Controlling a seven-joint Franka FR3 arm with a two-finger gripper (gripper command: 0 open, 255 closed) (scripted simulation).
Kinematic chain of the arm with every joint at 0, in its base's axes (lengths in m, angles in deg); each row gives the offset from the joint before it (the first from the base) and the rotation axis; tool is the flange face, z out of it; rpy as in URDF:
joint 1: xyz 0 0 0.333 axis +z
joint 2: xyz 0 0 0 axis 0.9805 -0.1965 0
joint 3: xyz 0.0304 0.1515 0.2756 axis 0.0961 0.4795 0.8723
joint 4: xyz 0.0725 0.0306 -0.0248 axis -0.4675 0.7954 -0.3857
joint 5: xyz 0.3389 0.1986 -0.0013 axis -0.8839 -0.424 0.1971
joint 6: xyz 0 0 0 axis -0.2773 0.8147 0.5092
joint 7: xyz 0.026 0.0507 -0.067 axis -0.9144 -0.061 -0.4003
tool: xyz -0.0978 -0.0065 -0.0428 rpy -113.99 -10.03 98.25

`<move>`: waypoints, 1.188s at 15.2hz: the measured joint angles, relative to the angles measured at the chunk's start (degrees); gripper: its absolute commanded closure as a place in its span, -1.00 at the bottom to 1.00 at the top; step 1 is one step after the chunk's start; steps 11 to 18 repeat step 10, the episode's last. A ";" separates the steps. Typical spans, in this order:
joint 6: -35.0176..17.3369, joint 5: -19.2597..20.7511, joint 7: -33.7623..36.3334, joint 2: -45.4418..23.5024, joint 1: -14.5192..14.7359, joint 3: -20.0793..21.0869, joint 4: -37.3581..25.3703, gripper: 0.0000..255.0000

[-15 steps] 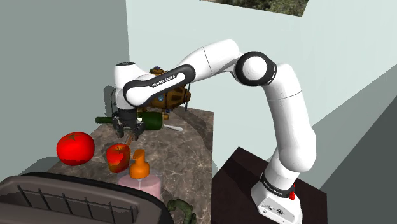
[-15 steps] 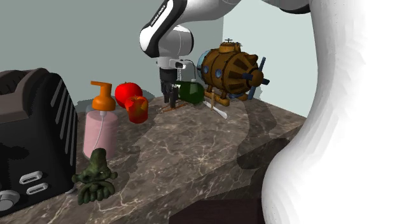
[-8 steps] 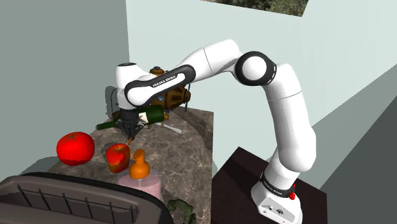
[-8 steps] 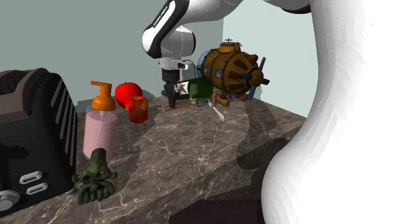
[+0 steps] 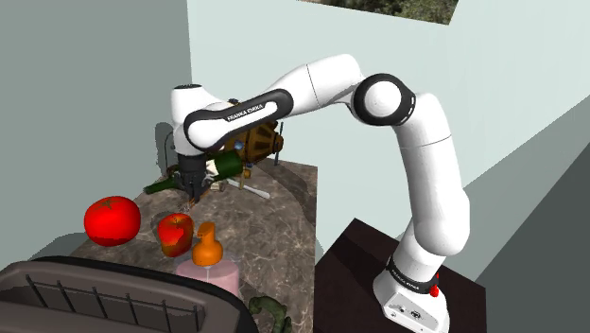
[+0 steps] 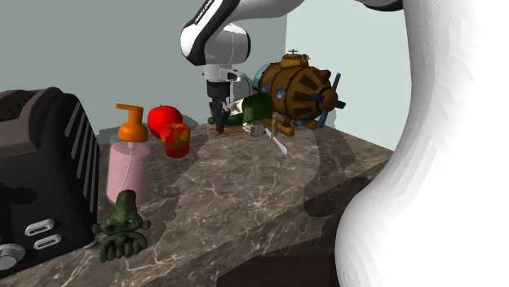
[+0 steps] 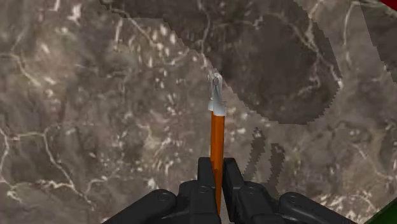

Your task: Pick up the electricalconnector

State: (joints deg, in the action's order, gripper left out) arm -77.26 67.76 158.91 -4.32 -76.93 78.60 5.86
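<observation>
**On the marble counter: connector clasped amid clutter**

At the second exterior view's left stands a black slotted toaster [image 6: 41, 179]. Just beside it is a pink soap bottle with an orange pump [image 6: 128, 167], and a small dark green figurine [image 6: 122, 227] squats in front of them. Farther back, a small red fruit-shaped piece [image 6: 175, 140] partly covers a round red fruit [image 6: 161, 114]. Next comes the black two-finger gripper [image 7: 217, 167], hanging over the brown veined marble counter [image 6: 245, 204]. Close behind it a dark green glass bottle [image 6: 257, 106] lies tilted. A brown barrel-shaped submarine model [image 6: 298, 86] crowds in just beside the bottle. This back corner leaves little room around the fingers.

The wrist view gives the grip itself: the fingers [image 7: 205, 175] are drawn narrow and clamp a slim orange electrical connector with a silver tip [image 7: 217, 130], which juts out over the marble. Whether that tip touches the stone cannot be told.

From the shoulder view, the round red fruit is seen whole, while the white arm [image 5: 312, 90] crosses in front of the submarine model. A blurred white part of the arm covers the second exterior view's right.
</observation>
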 measured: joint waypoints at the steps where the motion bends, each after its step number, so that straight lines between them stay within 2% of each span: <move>1: 0.55 -0.17 -0.07 0.38 -0.06 0.12 -0.21 1.00; 10: 6.02 -1.29 -0.66 2.40 -0.12 0.82 -3.81 1.00; 18: 6.02 -1.29 -0.66 2.40 -0.12 0.82 -3.81 1.00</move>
